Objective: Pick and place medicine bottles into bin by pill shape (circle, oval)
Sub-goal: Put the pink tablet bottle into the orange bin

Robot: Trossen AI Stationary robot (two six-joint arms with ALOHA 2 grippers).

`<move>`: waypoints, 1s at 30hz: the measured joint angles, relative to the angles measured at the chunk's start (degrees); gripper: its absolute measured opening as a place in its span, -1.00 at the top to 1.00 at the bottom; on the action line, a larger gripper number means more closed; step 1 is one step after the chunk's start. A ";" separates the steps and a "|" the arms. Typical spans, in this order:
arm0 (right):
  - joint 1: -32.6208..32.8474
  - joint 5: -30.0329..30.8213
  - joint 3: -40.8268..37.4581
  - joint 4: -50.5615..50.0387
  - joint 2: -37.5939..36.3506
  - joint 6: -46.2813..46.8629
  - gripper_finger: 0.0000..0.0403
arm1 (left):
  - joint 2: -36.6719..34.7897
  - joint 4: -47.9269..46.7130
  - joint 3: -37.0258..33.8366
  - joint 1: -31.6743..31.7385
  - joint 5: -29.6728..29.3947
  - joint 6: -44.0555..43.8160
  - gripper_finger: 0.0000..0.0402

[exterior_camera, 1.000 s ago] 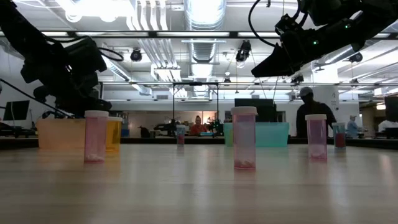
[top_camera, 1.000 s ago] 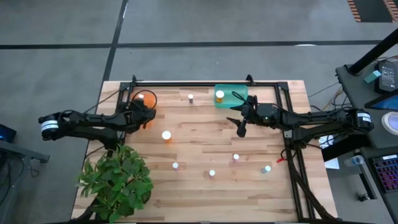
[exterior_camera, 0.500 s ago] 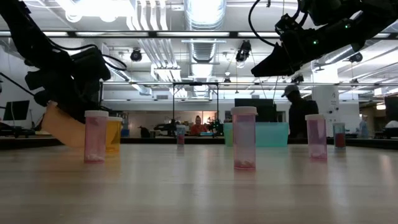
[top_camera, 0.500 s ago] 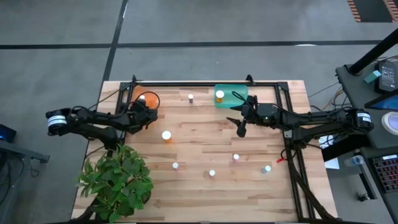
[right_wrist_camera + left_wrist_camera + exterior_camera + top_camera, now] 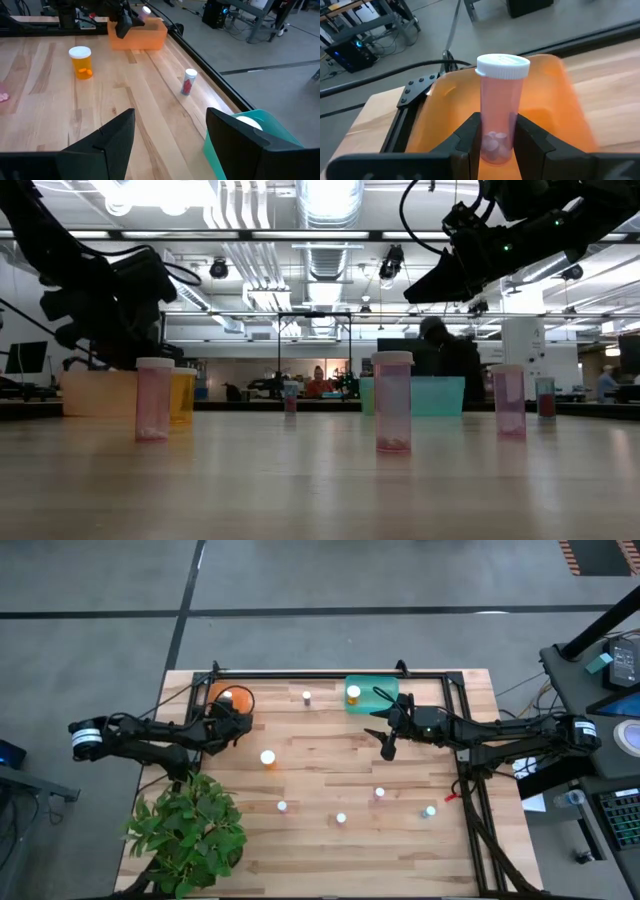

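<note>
one pink bottle [image 5: 499,107] stands upright, pinched in the left tool [image 5: 495,136] above the orange bin [image 5: 547,112].

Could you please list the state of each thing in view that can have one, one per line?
left gripper: shut on a capped pink bottle, held upright over the orange bin.
right gripper: open, empty, above the table beside the teal bin.
orange bottle: upright, capped, on the table.
bottle in the teal bin: capped.
</note>
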 joint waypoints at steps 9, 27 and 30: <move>0.00 0.00 0.00 -0.02 0.00 0.00 -0.16 | -6.18 0.00 0.54 -0.02 1.57 1.37 0.63; 0.00 -0.01 0.00 -0.28 0.00 -0.02 -0.16 | -21.29 -0.50 3.11 0.11 12.41 3.55 0.63; 0.00 -0.02 0.00 -0.28 0.00 -0.02 -0.16 | -22.06 0.47 3.01 0.10 15.05 6.39 0.63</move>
